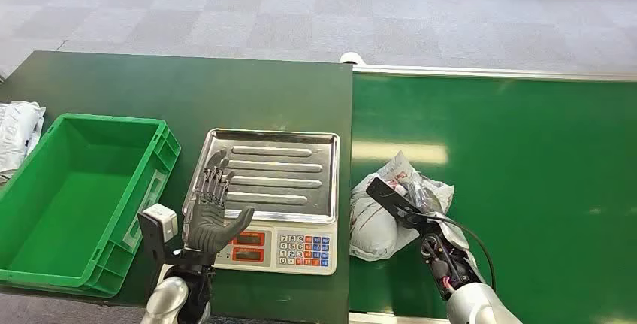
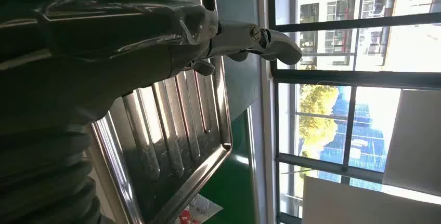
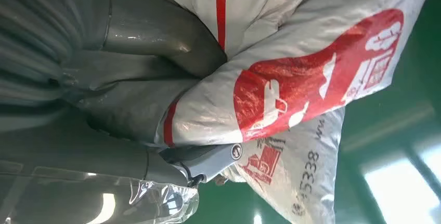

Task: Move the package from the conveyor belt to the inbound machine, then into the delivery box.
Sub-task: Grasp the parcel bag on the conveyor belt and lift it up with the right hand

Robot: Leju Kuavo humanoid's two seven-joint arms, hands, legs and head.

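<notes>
The package (image 1: 378,228), a white plastic bag with red print, lies on the green conveyor belt (image 1: 518,166) just right of the scale. My right hand (image 1: 415,198) is on top of it. In the right wrist view the thumb and fingers of my right hand (image 3: 130,73) pinch a fold of the package (image 3: 296,83). The inbound machine is a scale with a ribbed steel tray (image 1: 300,143) and a keypad. My left hand (image 1: 211,210) hovers open, fingers spread, over the tray's near left corner. The left wrist view has my left hand (image 2: 135,42) above the tray (image 2: 171,130).
A green delivery box (image 1: 161,155) stands left of the scale on the dark green table. Another white bag (image 1: 16,132) lies at the table's far left edge. Grey carpet floor lies beyond the table and belt.
</notes>
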